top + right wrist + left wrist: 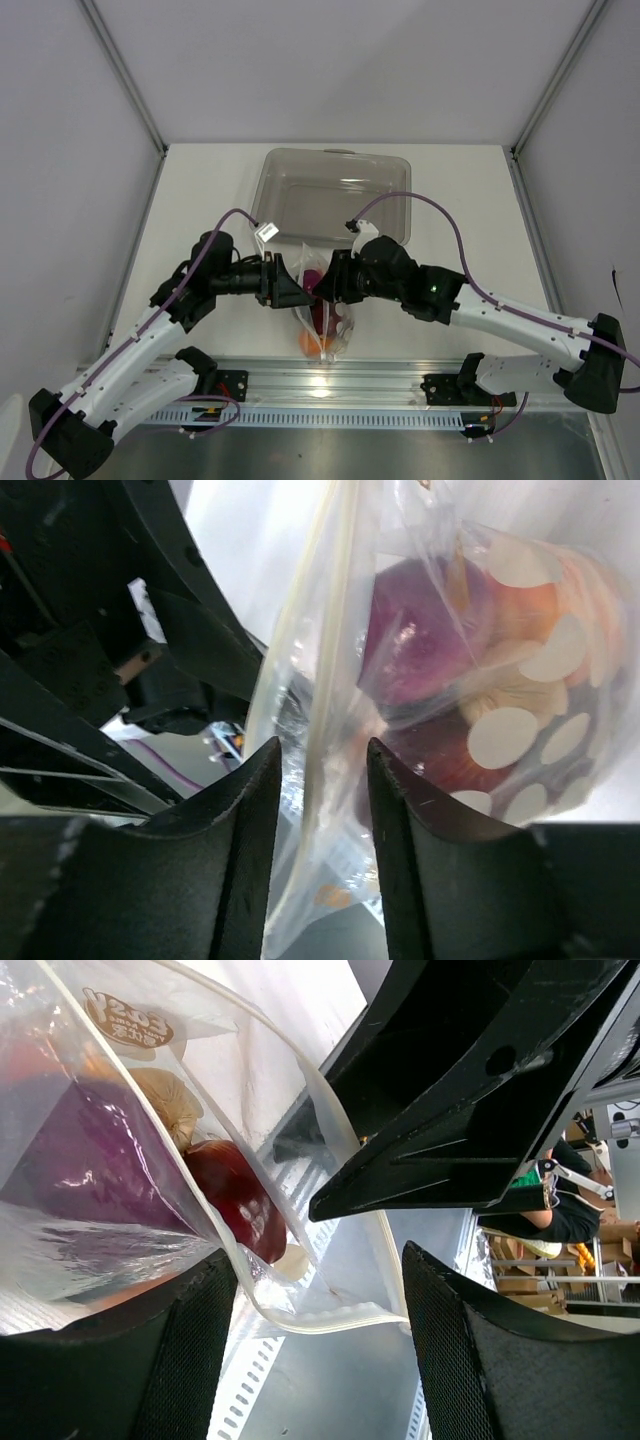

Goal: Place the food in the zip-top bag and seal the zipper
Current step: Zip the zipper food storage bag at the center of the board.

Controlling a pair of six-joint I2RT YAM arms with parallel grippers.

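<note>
The zip-top bag [322, 318] sits on the table [200, 200] just before the grey tray [290, 170], between both arms. Loading looks done: the purple onion [420, 630], dark red fruit [235, 1200], beige bulb [170, 1100] and orange [312, 342] are inside. Sealing is what remains, since the zipper [300, 1322] appears to gape. The left tool [312, 1260] stands wide apart beside it. The right tool [322, 750] is narrowly apart around the bag's edge, not visibly pinching it.

White-shelled arms [130, 355] with black joints [215, 250], looping purple cables [236, 211] and black, mesh-textured jaws.
</note>
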